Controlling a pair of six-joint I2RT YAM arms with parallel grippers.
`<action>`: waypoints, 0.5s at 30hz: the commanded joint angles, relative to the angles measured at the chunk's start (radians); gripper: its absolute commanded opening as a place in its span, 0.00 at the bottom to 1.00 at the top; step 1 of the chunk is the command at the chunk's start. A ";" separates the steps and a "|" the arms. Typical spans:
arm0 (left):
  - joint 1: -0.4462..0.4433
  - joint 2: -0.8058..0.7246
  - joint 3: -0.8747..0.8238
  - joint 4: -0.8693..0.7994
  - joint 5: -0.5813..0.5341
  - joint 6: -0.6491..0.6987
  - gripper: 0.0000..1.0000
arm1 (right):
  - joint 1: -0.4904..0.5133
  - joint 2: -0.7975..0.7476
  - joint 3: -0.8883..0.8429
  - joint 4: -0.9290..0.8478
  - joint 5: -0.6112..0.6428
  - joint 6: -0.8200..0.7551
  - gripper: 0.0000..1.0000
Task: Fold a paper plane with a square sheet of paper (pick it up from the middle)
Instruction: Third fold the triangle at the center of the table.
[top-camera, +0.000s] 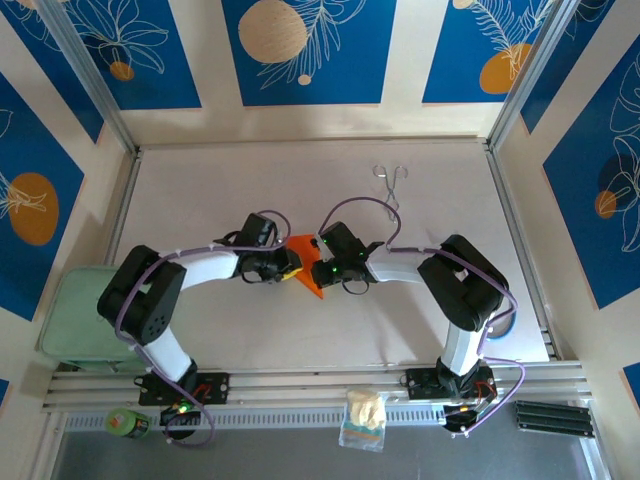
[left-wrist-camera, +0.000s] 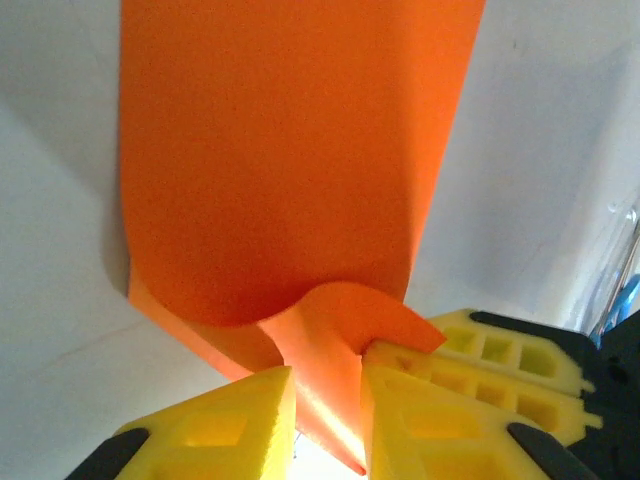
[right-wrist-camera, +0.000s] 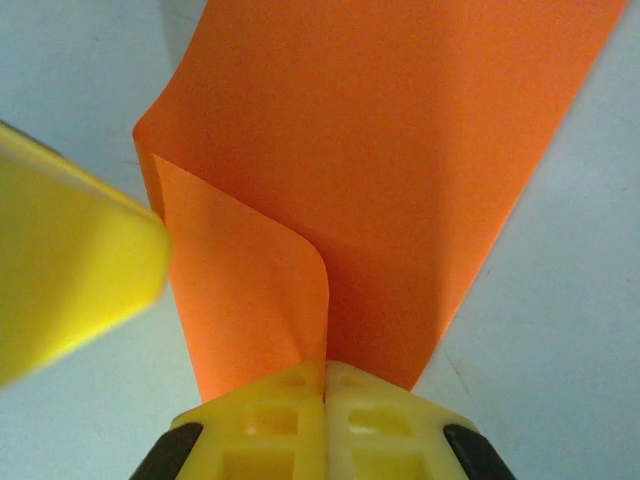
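Blue floral panels ring the pale table (orange paper at centre).

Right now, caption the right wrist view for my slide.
Right gripper shut on the near edge of the orange square sheet of paper, one folded flap curling over.

A pair of thin metal tongs lies on the flat white tabletop, right of centre in the upper half. A pale green box-like block sits at the left edge. Along the bottom are a small round green container, a clear plastic bag with pale yellow contents and black ribbed strips.
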 joint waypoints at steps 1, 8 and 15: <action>-0.011 -0.011 -0.018 0.117 0.032 -0.055 0.23 | -0.004 0.029 0.013 -0.059 -0.014 -0.007 0.01; -0.021 0.019 -0.035 0.174 0.044 -0.082 0.19 | -0.005 0.033 0.019 -0.062 -0.015 -0.007 0.01; -0.026 0.042 -0.046 0.142 0.044 -0.064 0.18 | -0.004 0.036 0.021 -0.066 -0.012 -0.004 0.01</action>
